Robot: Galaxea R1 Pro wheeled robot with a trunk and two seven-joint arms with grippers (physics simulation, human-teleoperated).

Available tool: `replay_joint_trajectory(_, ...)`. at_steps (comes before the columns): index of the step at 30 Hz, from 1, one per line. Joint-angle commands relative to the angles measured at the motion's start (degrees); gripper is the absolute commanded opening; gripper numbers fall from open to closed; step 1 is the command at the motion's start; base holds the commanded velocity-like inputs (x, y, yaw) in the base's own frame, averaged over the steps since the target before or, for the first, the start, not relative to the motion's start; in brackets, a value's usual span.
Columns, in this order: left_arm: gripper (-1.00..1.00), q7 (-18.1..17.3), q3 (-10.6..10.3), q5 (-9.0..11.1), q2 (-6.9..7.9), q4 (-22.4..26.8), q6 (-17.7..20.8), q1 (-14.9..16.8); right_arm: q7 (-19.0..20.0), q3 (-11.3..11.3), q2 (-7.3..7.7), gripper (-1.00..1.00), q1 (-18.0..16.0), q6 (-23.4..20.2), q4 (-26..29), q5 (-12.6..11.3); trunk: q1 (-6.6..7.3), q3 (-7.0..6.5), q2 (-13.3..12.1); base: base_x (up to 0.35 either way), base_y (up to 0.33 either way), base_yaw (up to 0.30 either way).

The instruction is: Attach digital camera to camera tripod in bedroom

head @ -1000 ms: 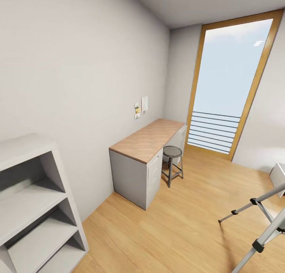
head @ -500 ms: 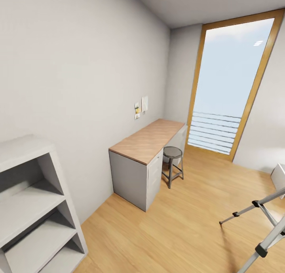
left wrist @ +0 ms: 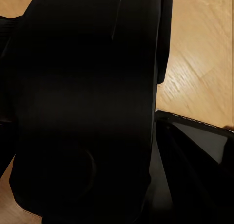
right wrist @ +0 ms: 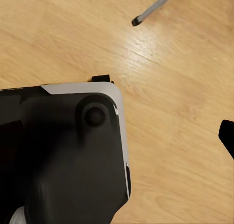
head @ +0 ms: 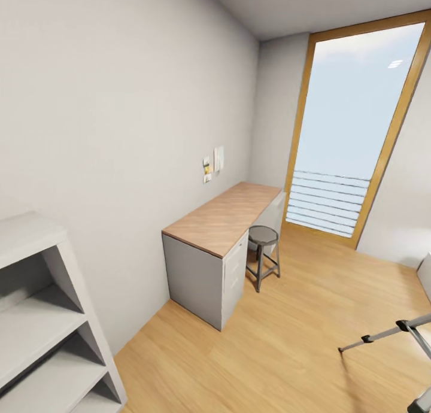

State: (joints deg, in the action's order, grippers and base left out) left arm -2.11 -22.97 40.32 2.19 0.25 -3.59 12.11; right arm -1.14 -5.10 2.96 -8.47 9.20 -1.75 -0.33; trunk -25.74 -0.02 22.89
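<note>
One camera tripod (head: 392,332) leg, silver with black joints, at the lower right of the head view, foot on the light wood floor (head: 299,341). Mid-frame, a wood-topped desk (head: 224,218) against the grey wall, round stool (head: 263,236) beside it, tall window (head: 359,131) behind, grey shelf (head: 42,317) lower left. Fingers' state: cannot tell, either arm.

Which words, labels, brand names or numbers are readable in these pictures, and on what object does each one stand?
No text can be read in any view.
Papers on the wall above the desk: too small and blurred to read; only pale sheets with a yellow-green patch show.
Camera tripod, shelf unit, stool: no markings visible.
</note>
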Motion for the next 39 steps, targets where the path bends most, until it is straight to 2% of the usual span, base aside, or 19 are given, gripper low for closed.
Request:
replay_joint_trajectory(1, -1.00, -0.3, -0.5, 0.5, 0.00, -0.1, -0.2, 0.0, 0.0, -0.4, 0.01, 1.00, -0.1, 0.4, -0.2, 0.0, -0.04, 0.02, 0.0, 0.239, 0.000, 0.000)
replay_joint_trajectory(39, -1.00, -0.3, -0.4, 0.7, 0.02, -0.1, -0.4, 0.0, 0.0, -0.4, 0.11, 1.00, -0.1, 0.4, -0.2, 0.0, -0.04, 0.02, 0.0, 0.210, 0.000, 0.000)
